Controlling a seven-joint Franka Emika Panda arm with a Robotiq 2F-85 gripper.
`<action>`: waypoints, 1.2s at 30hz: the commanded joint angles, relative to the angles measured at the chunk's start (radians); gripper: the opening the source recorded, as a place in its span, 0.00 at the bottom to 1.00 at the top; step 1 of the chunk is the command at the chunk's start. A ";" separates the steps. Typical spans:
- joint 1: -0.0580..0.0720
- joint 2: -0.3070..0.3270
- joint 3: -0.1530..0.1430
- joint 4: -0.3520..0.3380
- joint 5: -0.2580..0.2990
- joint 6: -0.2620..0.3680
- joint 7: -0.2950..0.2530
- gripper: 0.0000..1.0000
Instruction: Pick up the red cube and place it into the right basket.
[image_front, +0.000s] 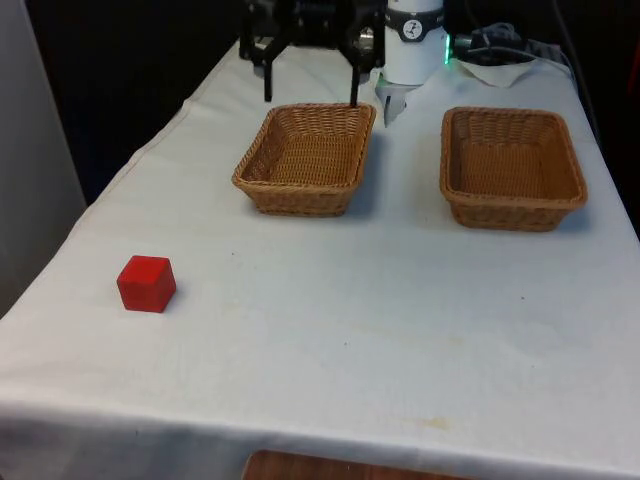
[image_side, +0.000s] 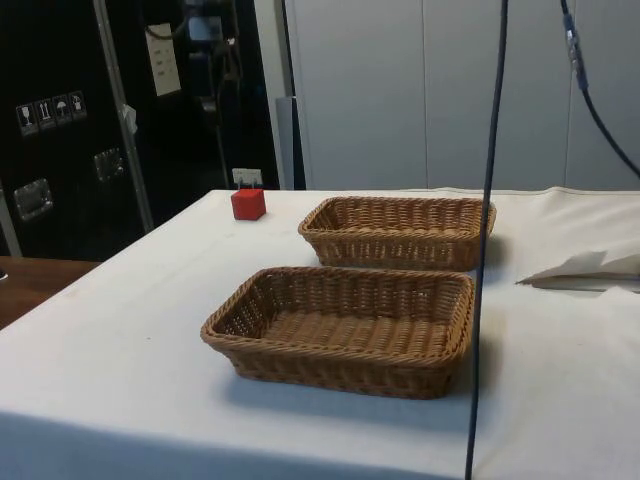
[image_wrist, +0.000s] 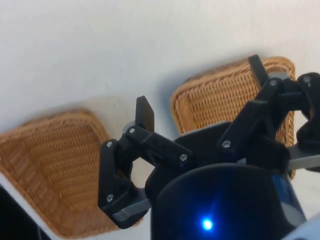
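White cloth covers the surface (image_front: 400, 330), and we're right at the start: nothing lifted yet. Our pincer (image_front: 310, 98) hangs high at twelve o'clock above the far rim of one wicker basket (image_front: 305, 158), fingers (image_wrist: 145, 112) spread apart and empty. Way down at eight o'clock sits the red cube (image_front: 146, 284), well apart from both baskets, flat on one face and turned slightly so a corner edge faces us. Being a cube, it has no long axis. Reach, grasp, carry and drop into the right basket (image_front: 513, 166) all remain, we judge.
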 joint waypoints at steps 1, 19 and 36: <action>-0.012 0.017 0.000 0.004 0.017 0.017 -0.020 1.00; -0.030 0.163 -0.088 0.035 0.179 0.118 -0.169 1.00; -0.072 0.312 -0.160 0.105 0.385 0.140 -0.327 1.00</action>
